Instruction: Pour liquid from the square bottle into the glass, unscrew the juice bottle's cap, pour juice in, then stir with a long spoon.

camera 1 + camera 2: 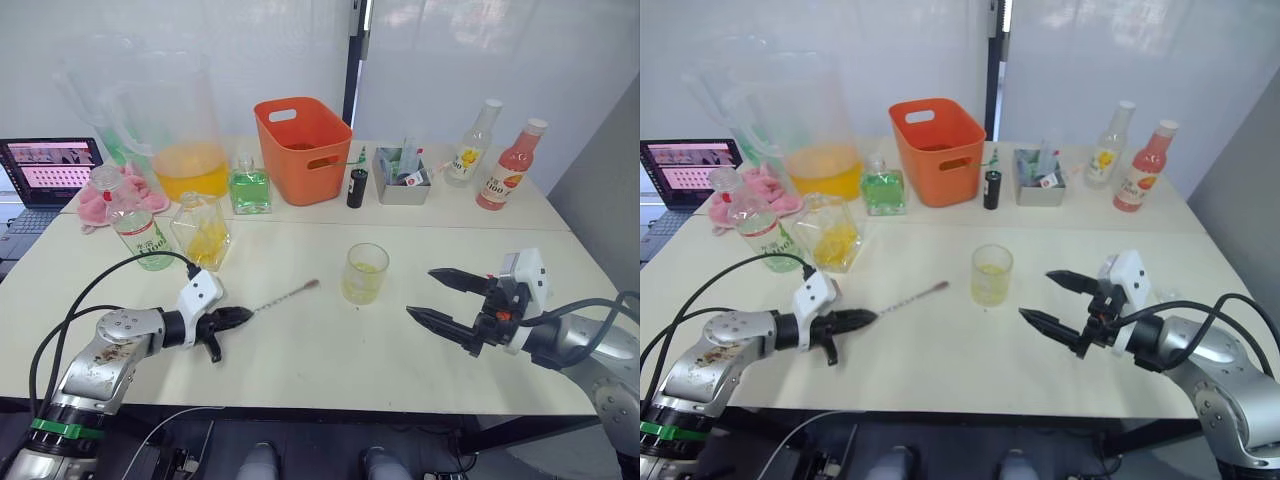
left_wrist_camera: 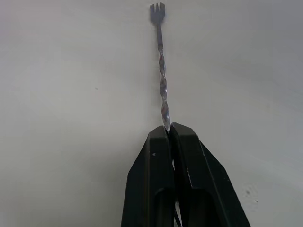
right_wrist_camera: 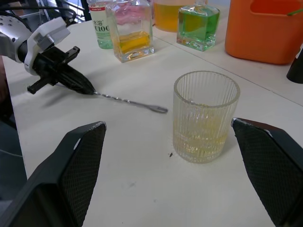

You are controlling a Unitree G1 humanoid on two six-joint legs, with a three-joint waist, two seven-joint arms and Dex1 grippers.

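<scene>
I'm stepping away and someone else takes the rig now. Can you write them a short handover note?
Left end effector: shut on the spoon partway along its shaft, which lies low over the table pointing toward the glass.
Right end effector: open, holding nothing, just right of the glass.
Glass: mid-table, some pale yellow liquid in it.
Square bottle and juice bottle: standing far left, side by side.
Done: liquid is in the glass, spoon gripped.
Left: bring the spoon into the glass and stir.
</scene>
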